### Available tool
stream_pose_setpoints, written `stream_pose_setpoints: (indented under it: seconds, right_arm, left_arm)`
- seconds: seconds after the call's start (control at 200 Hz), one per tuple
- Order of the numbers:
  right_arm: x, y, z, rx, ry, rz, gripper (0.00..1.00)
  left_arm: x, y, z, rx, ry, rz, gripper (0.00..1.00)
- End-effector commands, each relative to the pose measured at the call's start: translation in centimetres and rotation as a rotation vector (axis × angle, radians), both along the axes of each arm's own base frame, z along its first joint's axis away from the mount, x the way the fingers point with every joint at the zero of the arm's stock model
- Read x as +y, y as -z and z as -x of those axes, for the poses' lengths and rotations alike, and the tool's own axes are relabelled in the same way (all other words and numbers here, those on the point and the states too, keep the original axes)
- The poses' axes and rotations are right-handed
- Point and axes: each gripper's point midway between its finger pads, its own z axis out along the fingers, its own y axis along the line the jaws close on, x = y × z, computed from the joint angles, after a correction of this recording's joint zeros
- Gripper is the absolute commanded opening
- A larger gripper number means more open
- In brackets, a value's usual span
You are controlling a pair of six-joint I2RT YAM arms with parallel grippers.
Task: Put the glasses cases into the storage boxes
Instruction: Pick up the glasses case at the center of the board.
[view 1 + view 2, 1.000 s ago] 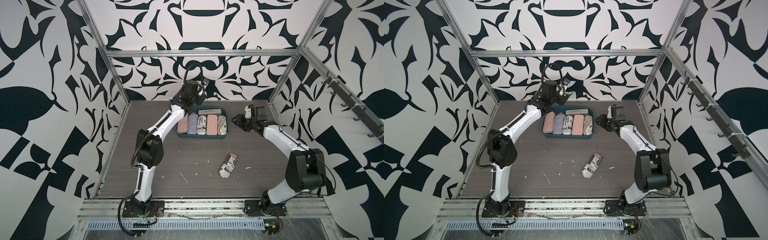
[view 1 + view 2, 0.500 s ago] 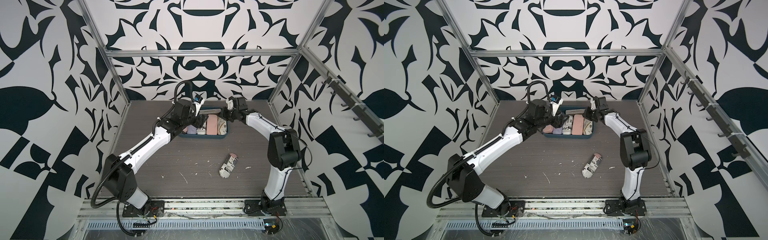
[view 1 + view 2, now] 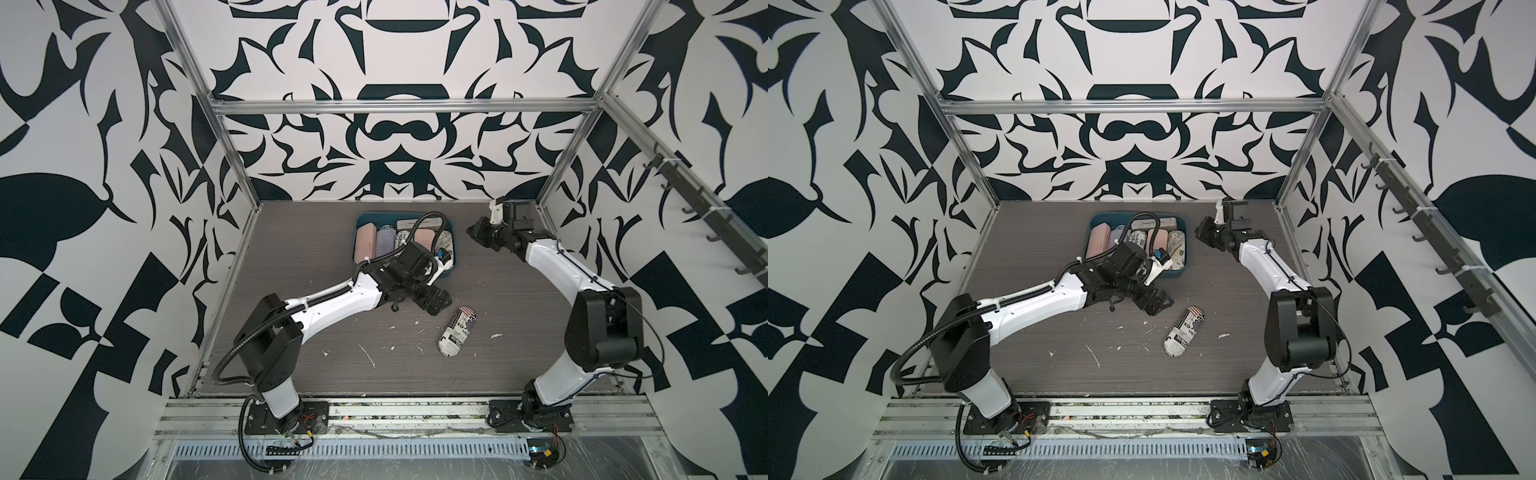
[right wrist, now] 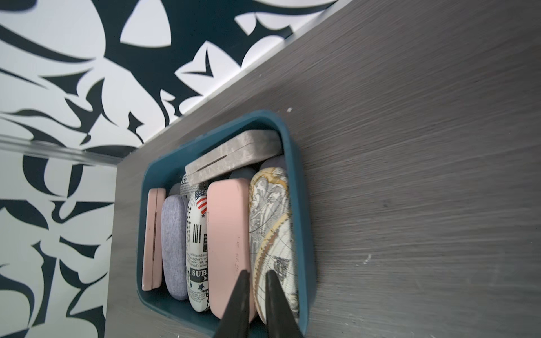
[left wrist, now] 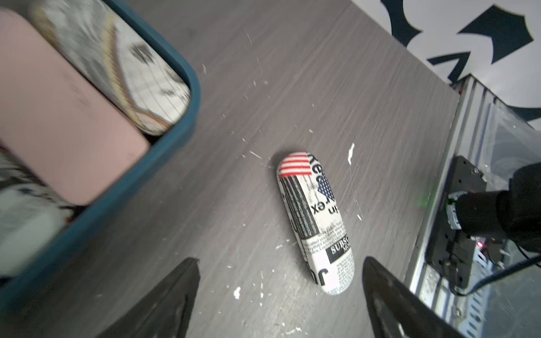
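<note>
Flag-print case (image 5: 314,219) | last one outside tray (image 4: 301,204) | lay just ahead of left gripper (image 5: 279,260), newly swung over, jaws wide, empty | right gripper (image 4: 257,275) pulled back, jaws narrow, empty

Robotics laboratory test cell. A left arm (image 3: 332,299) and a right arm (image 3: 557,266) are bolted to an aluminium rail (image 3: 415,411) fronting a grey wood-grain counter (image 3: 299,249). An extrusion frame (image 3: 399,107) and black-and-white patterned panels (image 3: 395,50) enclose it; exposed wiring (image 3: 544,454), apparently electronics, hangs below.
</note>
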Motion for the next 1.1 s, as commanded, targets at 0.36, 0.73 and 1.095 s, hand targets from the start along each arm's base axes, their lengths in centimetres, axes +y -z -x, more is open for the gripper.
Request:
stream_pose_setpoints:
  seconds: [0.36, 0.73, 1.095]
  right_arm:
    - [-1.9, -1.5, 8.0, -0.053, 0.035, 0.042, 0.43]
    - [0.0, 4.6, 15.6, 0.095, -0.032, -0.097, 0.13]
    - [0.9, 10.6, 19.9, 0.265, -0.057, -0.159, 0.00]
  left_arm:
    - [-3.0, 4.8, 1.0, 0.223, 0.074, -0.041, 0.99]
    - [-4.0, 7.2, 4.2, 0.427, 0.215, -0.042, 1.00]
    - [-4.3, 8.4, 5.6, 0.504, 0.269, -0.053, 0.98]
